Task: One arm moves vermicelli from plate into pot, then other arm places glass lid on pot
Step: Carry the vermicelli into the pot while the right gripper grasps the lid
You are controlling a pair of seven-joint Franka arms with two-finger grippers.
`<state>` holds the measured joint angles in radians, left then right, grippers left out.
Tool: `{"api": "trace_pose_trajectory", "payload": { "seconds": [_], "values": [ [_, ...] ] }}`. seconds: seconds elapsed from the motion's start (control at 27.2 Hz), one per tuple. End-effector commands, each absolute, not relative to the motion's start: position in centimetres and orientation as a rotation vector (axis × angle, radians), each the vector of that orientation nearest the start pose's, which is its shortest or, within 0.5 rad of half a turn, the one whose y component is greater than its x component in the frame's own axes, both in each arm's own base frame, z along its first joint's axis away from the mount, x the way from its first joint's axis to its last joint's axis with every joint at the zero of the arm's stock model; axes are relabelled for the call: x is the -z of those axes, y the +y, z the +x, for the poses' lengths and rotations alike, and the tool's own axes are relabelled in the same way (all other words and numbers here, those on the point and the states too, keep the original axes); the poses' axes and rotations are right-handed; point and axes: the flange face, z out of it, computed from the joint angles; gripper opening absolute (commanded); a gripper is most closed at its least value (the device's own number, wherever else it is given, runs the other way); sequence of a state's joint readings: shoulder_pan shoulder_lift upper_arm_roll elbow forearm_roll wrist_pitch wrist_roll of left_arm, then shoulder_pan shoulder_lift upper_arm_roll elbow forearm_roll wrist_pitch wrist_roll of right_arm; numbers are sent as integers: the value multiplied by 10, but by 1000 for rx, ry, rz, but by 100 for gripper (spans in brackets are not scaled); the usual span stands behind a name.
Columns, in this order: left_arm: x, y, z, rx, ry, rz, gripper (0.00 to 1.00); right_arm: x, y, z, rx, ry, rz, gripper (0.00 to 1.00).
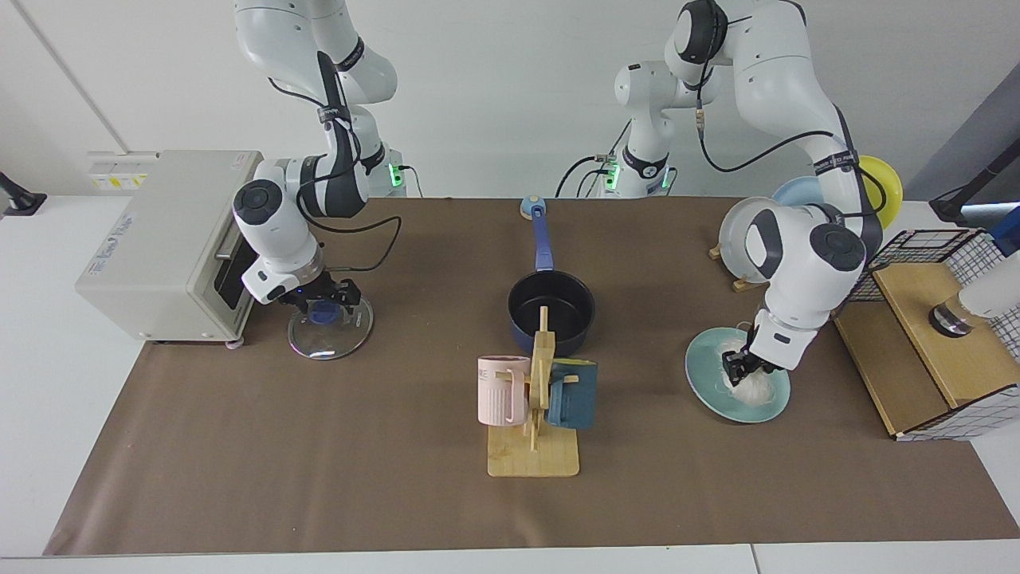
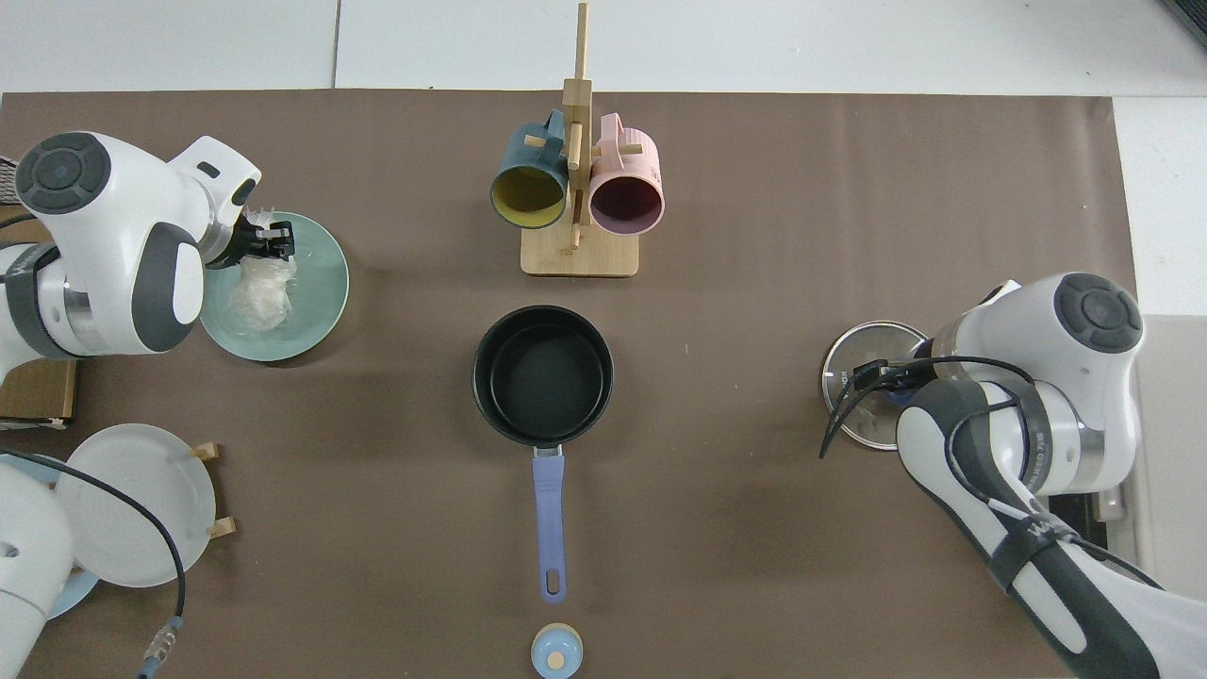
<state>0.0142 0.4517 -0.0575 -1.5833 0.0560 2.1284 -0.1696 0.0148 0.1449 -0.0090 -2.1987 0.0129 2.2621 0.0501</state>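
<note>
the mug rack (image 1: 532, 399) is standing nearest the camera in the facing view, holding a pink mug (image 1: 502, 389) and a dark teal mug (image 1: 574, 395), just in front of the pot (image 1: 551, 309); a low, wide carry toward the pot is risking a knock against its upright post.

a little farther back, the left gripper (image 1: 739, 371) is pressing down into the vermicelli (image 1: 749, 387) on the plate (image 1: 712, 397), its fingers drawn together around the upper strands. the bundle is lying on the plate, not yet lifted. the strands are loose and springy, so i judge the pinch could be catching only a few of them, and the rest could trail, slip out or drop on the brown mat (image 1: 319, 446) on the way across. snagged strands might also be dragging the light plate.

level with the pot, which is sitting empty at the middle of the mat, the right gripper (image 1: 319, 296) is sitting low over the blue knob of the glass lid (image 1: 331, 328), beside the toaster oven (image 1: 159, 243). whether its fingers are closing on the knob i cannot tell. if the lid is travelling early, it could be covering the pot before the noodles are in.

farthest back, the plate rack (image 1: 765, 231) is standing behind the left arm.
</note>
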Motion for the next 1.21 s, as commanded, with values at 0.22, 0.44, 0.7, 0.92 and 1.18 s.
{"api": "trace_pose_trajectory", "payload": {
  "seconds": [0.22,0.44,0.7,0.92,1.18],
  "values": [
    [-517,-126,623,76,-106,-3144,0,-304,0,535,-99,34,-3137,97],
    [-527,-209,588,-22,-249,-3195,0,-304,-2,540,-84,32,-3142,97],
    [-512,-260,555,-63,-237,-3278,0,-303,-4,544,-51,12,-3156,97],
    [-467,-289,553,-72,-196,-3317,0,-305,-10,545,-46,14,-3155,75],
    [-438,-294,553,-73,-174,-3322,0,-306,-8,547,-51,-37,-3158,29]
  ]
}}
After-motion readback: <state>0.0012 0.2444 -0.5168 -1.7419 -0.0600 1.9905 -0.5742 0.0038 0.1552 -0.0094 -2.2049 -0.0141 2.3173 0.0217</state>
